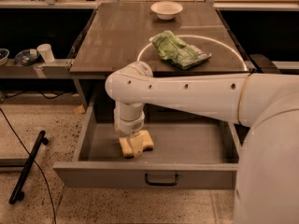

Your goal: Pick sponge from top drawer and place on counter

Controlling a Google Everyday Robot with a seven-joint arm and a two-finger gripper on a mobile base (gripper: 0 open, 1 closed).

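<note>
Pale yellow foam with wavy edges, the sponge [145,143] lies on the floor of the top drawer [149,171]. It sits left of the middle and toward the near side, just behind the grey front panel and its dark handle [161,178]. The drawer stands open below the counter [117,36].

The gripper [134,141] hangs from the thick white arm [187,94], which reaches in from the right. It points straight down onto the middle of the sponge and hides that part of it. Foam shows on either side of it, to the left and to the right. Whether it has closed on the foam or only rests against it, I cannot tell.

The sponge should be very light and soft. It will likely squash under pressure rather than slip, and it is not at all fragile. The best hold seems to be across its short width at the centre, where the curved edges draw in, so the block hangs level and does not swing. A firm squeeze should be safe.

Up on the tabletop, a wrinkled green packet [180,50] lies inside the thin white circle, and a white bowl [167,9] stands at the far edge. The bare left half looks like the easiest place to set the sponge down. The lift would first need to clear the counter's near edge.
</note>
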